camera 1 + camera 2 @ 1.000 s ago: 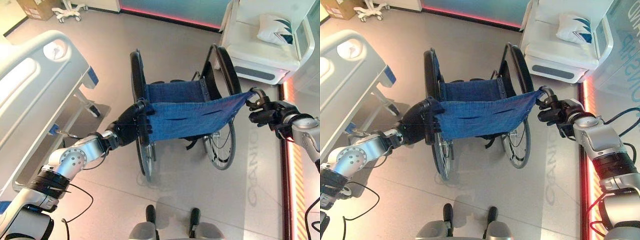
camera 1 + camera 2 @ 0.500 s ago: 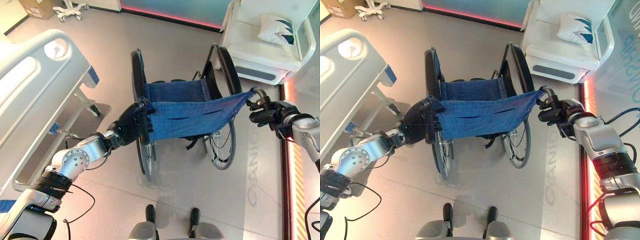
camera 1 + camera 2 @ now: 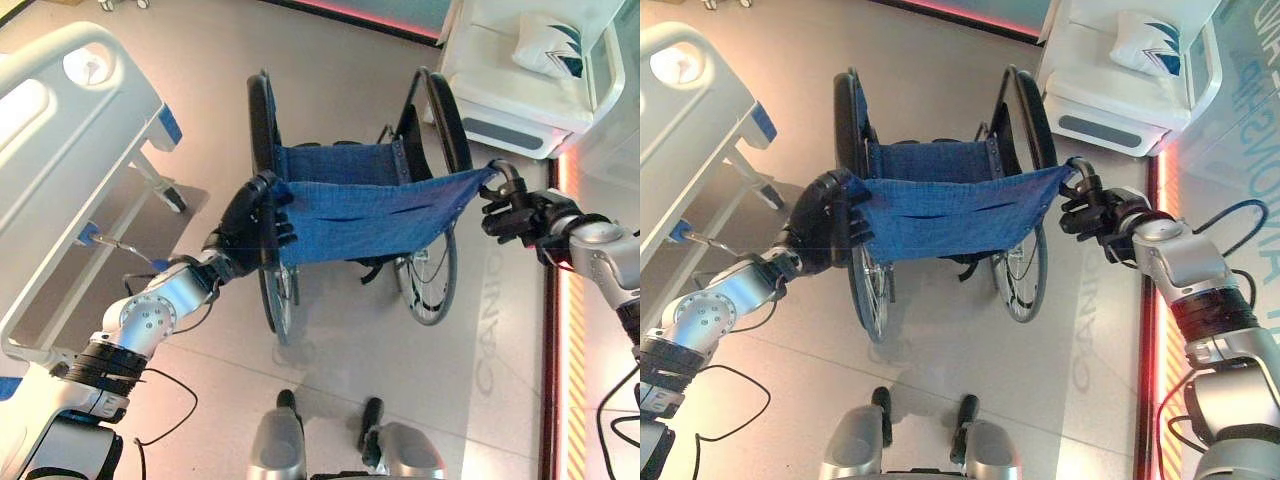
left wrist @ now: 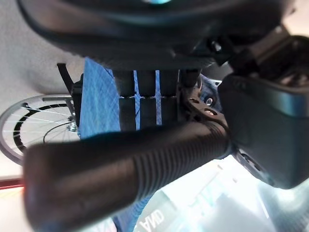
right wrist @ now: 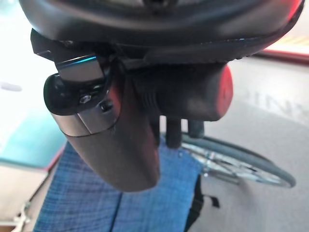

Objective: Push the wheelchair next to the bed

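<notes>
The wheelchair (image 3: 352, 212), with a blue cloth back and seat and black wheels, stands in the middle of the floor, facing away from me. My left hand (image 3: 246, 226) is shut on its left push handle (image 4: 145, 169), a ribbed black grip that my fingers curl round. At the other corner of the blue back, my right hand (image 3: 512, 212) is curled on the right push handle (image 5: 193, 92). The white bed (image 3: 50, 150) runs along the left, about a wheel's width from the chair's left wheel (image 3: 262, 130).
A white armchair (image 3: 520, 85) with a pillow (image 3: 550, 45) stands at the back right, close to the chair's right wheel. A glowing red strip (image 3: 555, 330) runs along the floor on the right. The bed's leg (image 3: 160, 190) reaches out toward the chair.
The whole picture has shifted as the camera moved. Both hands keep hold of the handles, and the wheelchair still stands in the same place on the floor.
</notes>
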Available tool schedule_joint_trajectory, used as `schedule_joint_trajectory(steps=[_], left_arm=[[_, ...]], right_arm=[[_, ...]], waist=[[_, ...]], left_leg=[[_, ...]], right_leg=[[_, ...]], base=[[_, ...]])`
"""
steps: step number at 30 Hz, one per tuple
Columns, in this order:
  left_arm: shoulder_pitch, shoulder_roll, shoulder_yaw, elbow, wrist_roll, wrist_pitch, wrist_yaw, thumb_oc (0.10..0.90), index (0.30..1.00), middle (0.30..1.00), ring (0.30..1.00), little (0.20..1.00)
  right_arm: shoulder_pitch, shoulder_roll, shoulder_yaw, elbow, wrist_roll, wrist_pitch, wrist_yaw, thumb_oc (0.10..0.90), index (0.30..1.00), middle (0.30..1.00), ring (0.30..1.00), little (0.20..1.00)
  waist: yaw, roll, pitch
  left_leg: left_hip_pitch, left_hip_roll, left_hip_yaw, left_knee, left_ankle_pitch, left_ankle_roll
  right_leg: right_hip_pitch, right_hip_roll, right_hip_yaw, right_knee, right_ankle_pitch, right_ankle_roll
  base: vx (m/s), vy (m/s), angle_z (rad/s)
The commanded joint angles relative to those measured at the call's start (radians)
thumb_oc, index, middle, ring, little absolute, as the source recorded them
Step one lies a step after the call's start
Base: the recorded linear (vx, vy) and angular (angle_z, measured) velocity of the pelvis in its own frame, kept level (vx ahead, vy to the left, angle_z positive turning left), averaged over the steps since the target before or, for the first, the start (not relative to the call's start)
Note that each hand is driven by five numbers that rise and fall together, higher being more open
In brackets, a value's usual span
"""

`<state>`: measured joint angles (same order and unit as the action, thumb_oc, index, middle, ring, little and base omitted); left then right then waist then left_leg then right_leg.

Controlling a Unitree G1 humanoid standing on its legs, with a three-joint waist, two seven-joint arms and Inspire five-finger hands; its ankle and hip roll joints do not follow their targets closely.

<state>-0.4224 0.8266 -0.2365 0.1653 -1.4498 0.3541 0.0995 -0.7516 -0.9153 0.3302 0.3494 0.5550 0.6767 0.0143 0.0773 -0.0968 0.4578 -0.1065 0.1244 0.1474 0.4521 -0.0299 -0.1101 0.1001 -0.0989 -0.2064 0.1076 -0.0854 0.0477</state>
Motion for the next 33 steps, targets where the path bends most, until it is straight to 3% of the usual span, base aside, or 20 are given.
schedule_joint_trajectory(steps=[1,3,4,7,9,10,12,13,16,18,22,23,25,27,28,31,33], left_arm=[[-0.102,-0.082,0.144,-0.254,-0.019,-0.171,-0.096,0.400,0.300,0.300,0.300,0.300],[-0.055,-0.064,0.173,-0.273,-0.026,-0.167,-0.092,0.400,0.300,0.300,0.300,0.300],[-0.047,-0.061,0.180,-0.279,-0.026,-0.167,-0.087,0.400,0.300,0.300,0.300,0.300],[-0.028,-0.052,0.209,-0.286,-0.030,-0.149,-0.071,0.400,0.300,0.300,0.300,0.300],[-0.037,-0.037,0.232,-0.263,-0.014,-0.121,-0.085,0.400,0.300,0.300,0.300,0.300],[-0.041,-0.028,0.233,-0.249,-0.015,-0.115,-0.097,0.400,0.300,0.300,0.300,0.300],[-0.046,-0.019,0.229,-0.233,-0.012,-0.111,-0.113,0.400,0.300,0.300,0.300,0.300],[-0.047,-0.011,0.228,-0.219,-0.006,-0.104,-0.128,0.400,0.300,0.300,0.300,0.300],[-0.055,0.012,0.220,-0.209,-0.016,-0.105,-0.137,0.400,0.300,0.300,0.300,0.300],[-0.063,0.018,0.218,-0.206,-0.019,-0.108,-0.140,0.400,0.300,0.300,0.300,0.300],[-0.061,0.030,0.223,-0.202,-0.008,-0.114,-0.167,0.400,0.300,0.300,0.300,0.300],[-0.060,0.040,0.226,-0.206,-0.009,-0.126,-0.165,0.400,0.300,0.300,0.300,0.300],[-0.068,0.032,0.221,-0.212,-0.004,-0.150,-0.155,0.400,0.300,0.300,0.300,0.300],[-0.076,0.023,0.214,-0.212,0.004,-0.178,-0.155,0.400,0.300,0.300,0.300,0.300],[-0.087,0.015,0.209,-0.216,0.017,-0.194,-0.156,0.400,0.300,0.300,0.300,0.300],[-0.115,0.027,0.199,-0.229,0.017,-0.198,-0.134,0.400,0.300,0.300,0.300,0.300],[-0.125,0.029,0.195,-0.225,0.018,-0.186,-0.130,0.400,0.300,0.300,0.300,0.300]], right_arm=[[0.028,-0.039,0.029,-0.132,-0.036,-0.109,0.077,0.400,0.300,0.300,0.300,0.300],[0.087,-0.021,0.003,-0.174,-0.063,-0.116,0.091,0.400,0.300,0.300,0.300,0.300],[0.095,-0.021,-0.002,-0.185,-0.066,-0.115,0.096,0.400,0.300,0.300,0.300,0.300],[0.098,-0.020,0.002,-0.212,-0.061,-0.113,0.109,0.400,0.300,0.300,0.300,0.300],[0.079,-0.009,0.015,-0.210,-0.051,-0.111,0.120,0.400,0.300,0.300,0.300,0.300],[0.081,-0.006,0.018,-0.208,-0.042,-0.118,0.118,0.400,0.300,0.300,0.300,0.300],[0.085,-0.003,0.024,-0.200,-0.030,-0.127,0.110,0.400,0.300,0.300,0.300,0.300],[0.093,-0.001,0.019,-0.201,-0.033,-0.130,0.109,0.400,0.300,0.300,0.300,0.300],[0.102,-0.004,0.017,-0.208,-0.034,-0.139,0.097,0.400,0.300,0.300,0.300,0.300],[0.097,0.006,0.020,-0.210,-0.040,-0.146,0.091,0.400,0.300,0.300,0.300,0.300],[0.080,0.023,0.011,-0.215,-0.057,-0.139,0.096,0.400,0.300,0.300,0.300,0.300],[0.063,0.015,0.008,-0.216,-0.057,-0.137,0.107,0.400,0.300,0.300,0.300,0.300],[0.031,0.003,0.015,-0.209,-0.052,-0.140,0.112,0.400,0.300,0.300,0.300,0.300],[-0.001,-0.003,0.030,-0.194,-0.050,-0.152,0.115,0.400,0.300,0.300,0.300,0.300],[-0.038,-0.009,0.044,-0.184,-0.042,-0.154,0.112,0.400,0.300,0.300,0.300,0.300],[-0.075,-0.002,0.049,-0.200,-0.033,-0.131,0.096,0.400,0.300,0.300,0.300,0.300],[-0.071,-0.005,0.032,-0.225,-0.031,-0.102,0.099,0.400,0.300,0.300,0.300,0.300]], waist=[[-0.006,0.113,-0.143],[0.025,0.132,-0.151],[0.031,0.133,-0.153],[0.055,0.126,-0.177],[0.072,0.110,-0.217],[0.081,0.097,-0.237],[0.084,0.086,-0.260],[0.082,0.073,-0.272],[0.081,0.073,-0.288],[0.076,0.074,-0.290],[0.076,0.072,-0.288],[0.075,0.075,-0.280],[0.066,0.077,-0.255],[0.054,0.080,-0.228],[0.038,0.079,-0.201],[-0.003,0.079,-0.162],[-0.020,0.074,-0.158]], left_leg=[[-0.047,-0.047,0.026,-0.245,0.212,0.003],[-0.063,-0.065,0.002,-0.377,0.295,-0.010],[-0.066,-0.068,-0.004,-0.382,0.301,-0.010],[-0.044,-0.086,-0.025,-0.382,0.241,0.016],[-0.030,-0.105,-0.006,-0.357,0.157,0.057],[-0.027,-0.119,0.005,-0.342,0.127,0.079],[-0.014,-0.137,0.024,-0.334,0.100,0.105],[0.004,-0.171,0.032,-0.336,0.082,0.131],[0.026,-0.196,0.027,-0.350,0.074,0.156],[0.040,-0.212,0.019,-0.345,0.057,0.168],[0.021,-0.235,-0.010,-0.290,0.039,0.153],[0.006,-0.237,-0.030,-0.246,0.023,0.134],[-0.018,-0.234,-0.050,-0.158,0.013,0.108],[-0.036,-0.240,-0.076,-0.092,-0.002,0.093],[-0.021,-0.255,-0.104,-0.072,-0.061,0.098],[0.065,-0.252,-0.139,-0.089,-0.165,0.115],[0.115,-0.239,-0.157,-0.093,-0.204,0.120]], right_leg=[[0.053,0.129,-0.044,0.069,-0.049,-0.032],[0.127,0.156,-0.022,0.053,-0.072,-0.026],[0.141,0.158,-0.018,0.051,-0.079,-0.026],[0.167,0.152,-0.011,0.074,-0.123,-0.018],[0.194,0.146,-0.014,0.123,-0.178,-0.011],[0.197,0.139,-0.021,0.168,-0.173,0.001],[0.180,0.133,-0.038,0.260,-0.134,0.025],[0.152,0.123,-0.033,0.381,-0.064,0.065],[0.093,0.137,-0.013,0.514,0.062,0.117],[0.034,0.124,-0.002,0.577,0.093,0.136],[0.031,0.101,-0.005,0.430,0.031,0.098],[0.037,0.080,-0.013,0.305,-0.027,0.061],[0.026,0.051,-0.005,0.150,-0.058,0.022],[-0.001,0.022,0.020,0.067,-0.010,0.022],[-0.058,-0.024,0.059,0.016,0.071,0.054],[-0.205,-0.102,0.115,-0.009,0.208,0.131],[-0.251,-0.115,0.126,-0.010,0.241,0.145]], base=[[0.60,0.146,0.00],[0.53,0.130,-0.14],[0.38,0.103,-0.55],[0.34,0.130,-0.86],[0.43,0.223,-0.65],[0.37,0.206,-0.48],[0.37,0.252,-0.36],[0.32,0.260,0.03],[0.23,0.199,0.18],[0.23,0.134,0.28],[0.25,-0.002,0.19],[0.20,-0.066,0.10],[0.21,-0.079,-0.23],[0.21,-0.069,0.02],[0.22,-0.102,0.60],[0.33,-0.192,0.55],[0.56,-0.228,0.50]])
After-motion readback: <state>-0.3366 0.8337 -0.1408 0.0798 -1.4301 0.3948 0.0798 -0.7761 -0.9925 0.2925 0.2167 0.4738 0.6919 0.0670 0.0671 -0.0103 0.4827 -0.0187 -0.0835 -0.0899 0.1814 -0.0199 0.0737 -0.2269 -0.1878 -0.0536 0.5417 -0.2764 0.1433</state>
